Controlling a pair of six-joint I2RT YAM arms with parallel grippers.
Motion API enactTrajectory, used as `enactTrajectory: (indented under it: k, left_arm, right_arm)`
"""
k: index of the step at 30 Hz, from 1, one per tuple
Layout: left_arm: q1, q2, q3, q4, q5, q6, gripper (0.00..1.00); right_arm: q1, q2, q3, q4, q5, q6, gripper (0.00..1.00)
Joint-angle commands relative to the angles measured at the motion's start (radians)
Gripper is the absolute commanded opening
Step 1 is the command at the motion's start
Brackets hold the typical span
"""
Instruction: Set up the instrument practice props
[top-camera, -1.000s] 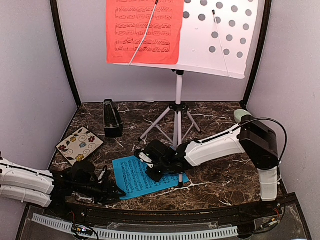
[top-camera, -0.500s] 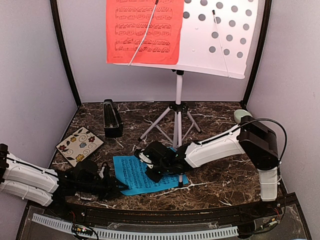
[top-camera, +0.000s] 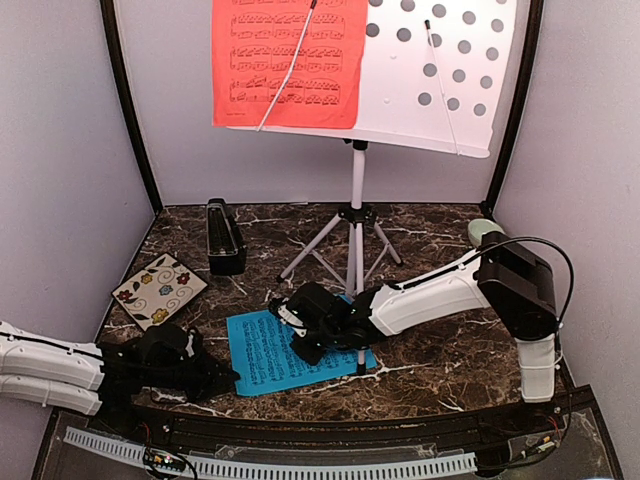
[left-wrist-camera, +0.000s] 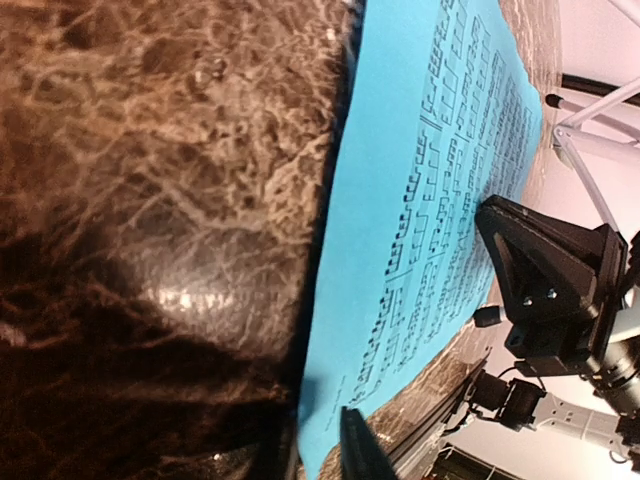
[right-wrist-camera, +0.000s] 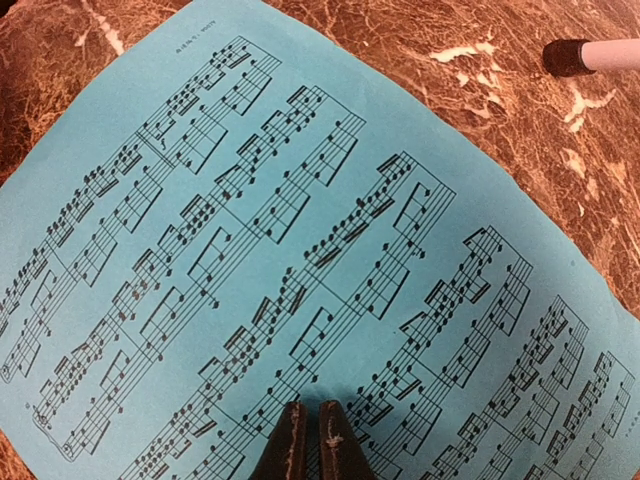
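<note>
The white perforated music stand (top-camera: 430, 75) stands on its tripod at the back, with a red music sheet (top-camera: 290, 62) on the left of its desk. A blue music sheet (top-camera: 262, 352) (left-wrist-camera: 420, 200) (right-wrist-camera: 300, 250) lies flat on the marble. My right gripper (top-camera: 300, 338) (right-wrist-camera: 308, 440) is shut, its tips pressed down on the sheet's middle. My left gripper (top-camera: 226, 378) (left-wrist-camera: 318, 445) is low at the sheet's near-left corner, one finger (left-wrist-camera: 357, 445) on top of the paper. The corner lies in the narrow gap between the jaws. The black metronome (top-camera: 224, 238) stands at the back left.
A floral tile (top-camera: 158, 288) lies left of the blue sheet. A pale green bowl (top-camera: 484, 232) sits at the back right behind my right arm. A tripod leg foot (top-camera: 360, 366) (right-wrist-camera: 590, 55) rests by the sheet's right edge. Grey walls close three sides.
My left gripper shifted a little at the blue sheet's near-left corner and its jaws narrowed around the edge. The right gripper stayed pressed on the sheet.
</note>
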Motion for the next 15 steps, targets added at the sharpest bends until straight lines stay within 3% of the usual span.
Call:
enactTrajectory:
  k: [1, 5, 9, 11, 15]
  left_arm:
    - [-0.004, 0.052, 0.02, 0.013, -0.027, 0.091, 0.11]
    - [-0.002, 0.055, 0.067, -0.038, -0.062, 0.163, 0.0]
    - [-0.002, -0.013, 0.18, -0.243, -0.157, 0.283, 0.0]
    - [0.001, -0.035, 0.25, -0.355, -0.192, 0.363, 0.0]
    - [0.008, -0.041, 0.406, -0.545, -0.225, 0.553, 0.0]
  right_arm:
    - [0.015, 0.015, 0.013, -0.008, -0.046, 0.017, 0.09]
    - [0.014, -0.031, 0.006, 0.014, -0.087, 0.033, 0.11]
    - [0.012, -0.111, -0.007, 0.036, -0.097, 0.039, 0.18]
    - [0.006, -0.153, -0.016, 0.052, -0.109, 0.035, 0.24]
    - [-0.017, -0.259, -0.052, 0.108, -0.147, 0.016, 0.49]
